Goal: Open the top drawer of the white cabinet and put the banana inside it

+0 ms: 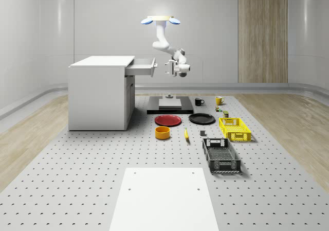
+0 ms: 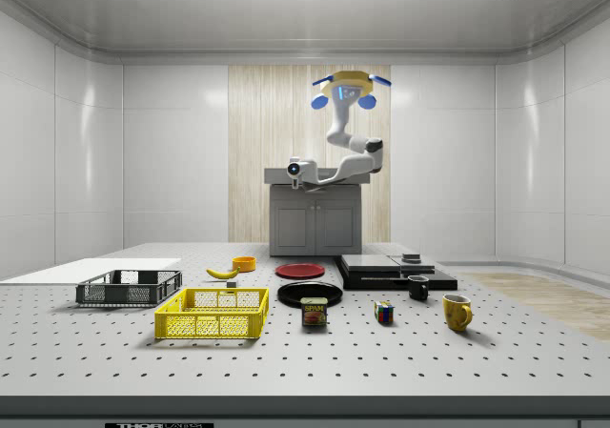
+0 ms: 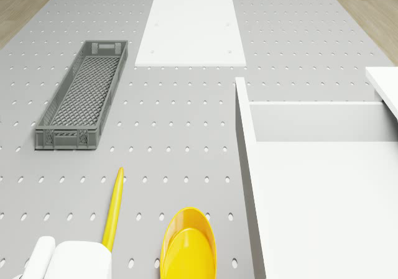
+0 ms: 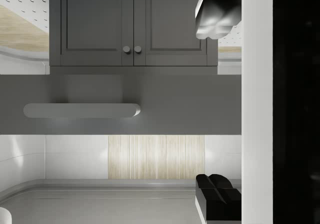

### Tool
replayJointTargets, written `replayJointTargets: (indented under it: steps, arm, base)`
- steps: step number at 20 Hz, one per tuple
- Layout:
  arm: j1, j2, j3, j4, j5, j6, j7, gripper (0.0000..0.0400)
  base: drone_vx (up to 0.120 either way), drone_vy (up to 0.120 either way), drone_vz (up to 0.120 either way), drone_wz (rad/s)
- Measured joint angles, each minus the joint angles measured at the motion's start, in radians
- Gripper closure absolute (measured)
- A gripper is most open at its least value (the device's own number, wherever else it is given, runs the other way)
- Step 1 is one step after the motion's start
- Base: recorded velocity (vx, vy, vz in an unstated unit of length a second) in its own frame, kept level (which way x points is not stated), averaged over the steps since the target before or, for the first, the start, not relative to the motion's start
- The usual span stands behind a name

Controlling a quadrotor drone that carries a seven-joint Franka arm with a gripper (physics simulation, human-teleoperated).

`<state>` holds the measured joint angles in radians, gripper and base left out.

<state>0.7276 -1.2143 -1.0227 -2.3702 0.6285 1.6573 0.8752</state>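
The white cabinet stands at the whole-scene view's left, its top drawer pulled out. From above, the drawer is an empty white box. The banana lies on the perforated table between an orange bowl and the crates; it is also seen as banana and banana. The drone hovers above the black platform, beside the cabinet. My gripper hangs just off the drawer front, open and holding nothing. In the wrist view the gripper faces the drawer front beside its handle.
On the table lie an orange bowl, a red plate, a black plate, a yellow crate, a grey crate, two mugs and small items. A white mat lies at the front.
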Motion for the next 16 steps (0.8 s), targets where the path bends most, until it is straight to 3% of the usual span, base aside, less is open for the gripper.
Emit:
replayJointTargets:
  steps: [6,7,11,13,16]
  arm:
    - [0.007,-0.012,-0.001,-0.001,-0.009,0.007,0.008,0.0]
    - [0.013,-0.031,-0.02,-0.006,0.018,0.012,0.007,0.0]
    - [0.049,-0.228,-0.192,-0.246,0.432,0.167,-0.223,0.0]
    - [0.08,-0.299,-0.258,-0.33,0.61,0.19,-0.362,0.0]
    - [0.134,-0.363,-0.33,-0.404,0.795,0.167,-0.531,0.0]
  base:
    - [0.12,0.12,0.0,0.0]
    - [0.12,0.12,0.0,0.0]
    - [0.12,0.12,0.0,0.0]
    - [0.12,0.12,0.0,0.0]
    - [0.12,0.12,0.0,0.0]
